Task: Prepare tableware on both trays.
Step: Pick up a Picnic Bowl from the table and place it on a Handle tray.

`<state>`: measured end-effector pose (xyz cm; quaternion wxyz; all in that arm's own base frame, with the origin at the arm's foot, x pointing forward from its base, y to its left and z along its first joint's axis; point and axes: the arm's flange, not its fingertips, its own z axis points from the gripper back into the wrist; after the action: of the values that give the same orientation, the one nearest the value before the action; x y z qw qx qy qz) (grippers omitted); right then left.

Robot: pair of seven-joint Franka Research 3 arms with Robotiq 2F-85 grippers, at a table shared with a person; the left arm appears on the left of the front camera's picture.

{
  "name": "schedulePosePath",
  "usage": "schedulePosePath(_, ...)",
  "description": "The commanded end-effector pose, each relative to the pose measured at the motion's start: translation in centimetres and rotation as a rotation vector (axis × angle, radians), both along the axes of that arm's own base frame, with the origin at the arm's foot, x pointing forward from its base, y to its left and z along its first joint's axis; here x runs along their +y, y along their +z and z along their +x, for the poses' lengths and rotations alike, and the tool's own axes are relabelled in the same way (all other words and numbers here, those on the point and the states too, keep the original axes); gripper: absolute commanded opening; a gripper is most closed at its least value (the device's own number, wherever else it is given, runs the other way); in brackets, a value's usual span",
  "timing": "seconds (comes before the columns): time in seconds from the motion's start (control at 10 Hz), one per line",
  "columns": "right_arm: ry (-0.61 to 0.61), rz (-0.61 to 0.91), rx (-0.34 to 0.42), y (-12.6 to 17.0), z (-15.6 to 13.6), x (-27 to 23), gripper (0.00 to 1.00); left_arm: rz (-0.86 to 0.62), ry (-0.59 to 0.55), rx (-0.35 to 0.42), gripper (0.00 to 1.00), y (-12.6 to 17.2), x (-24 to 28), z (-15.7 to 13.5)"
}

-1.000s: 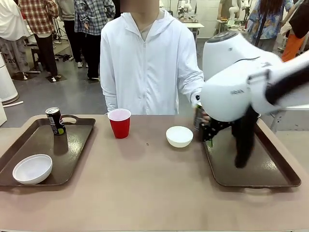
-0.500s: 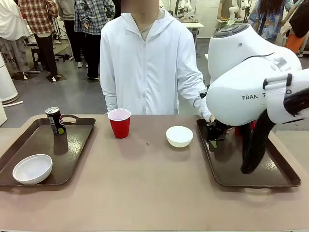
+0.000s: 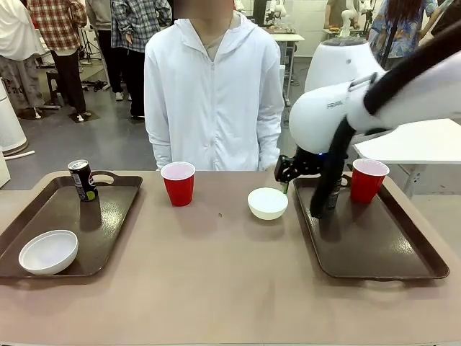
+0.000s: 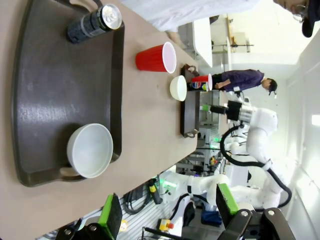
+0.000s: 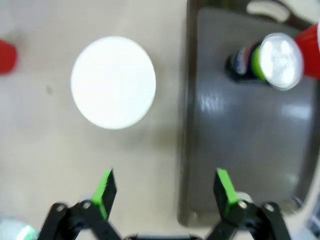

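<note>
Jaws of the right gripper [image 5: 164, 182] are spread wide, nothing held, above the inner rim of the right tray [image 5: 240, 130]. White bowl [image 5: 113, 82] is seen on the table [image 3: 216, 274] just beside that tray. Can [image 5: 265, 62] and red cup [image 3: 368, 180] are stood on it. Left gripper [image 4: 167, 207] is likewise wide open and empty. Left tray [image 4: 55, 100] is loaded with second bowl [image 4: 90, 150] and second can [image 4: 95, 22]. Second red cup [image 3: 178, 183] is stood on the table between the trays.
</note>
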<state>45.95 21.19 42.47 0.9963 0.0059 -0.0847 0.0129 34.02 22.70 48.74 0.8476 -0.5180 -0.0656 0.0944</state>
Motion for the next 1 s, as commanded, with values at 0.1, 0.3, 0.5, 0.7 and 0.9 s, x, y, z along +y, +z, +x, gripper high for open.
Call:
schedulePosePath(0.1, -0.075, -0.091, -0.027, -3.5, 4.7, 2.3, 1.00, -0.017, -0.001, -0.019, 1.00, 0.2, 0.1, -0.1)
schedulePosePath(0.3, -0.023, 0.001, 0.011, -1.7, 2.0, 0.5, 1.00, -0.017, -0.001, -0.019, 1.00, 0.2, 0.1, -0.1)
schedulePosePath(0.5, -0.023, 0.001, 0.011, -1.7, 2.0, 0.5, 1.00, -0.017, -0.001, -0.019, 1.00, 0.2, 0.1, -0.1)
schedulePosePath(0.7, -0.046, 0.072, -0.041, -2.7, 3.1, 1.3, 1.00, -0.017, -0.001, -0.019, 1.00, 0.2, 0.1, -0.1)
schedulePosePath(0.9, -0.089, 0.113, -0.042, -3.9, 3.8, 1.5, 1.00, -0.017, -0.001, -0.019, 1.00, 0.2, 0.1, -0.1)
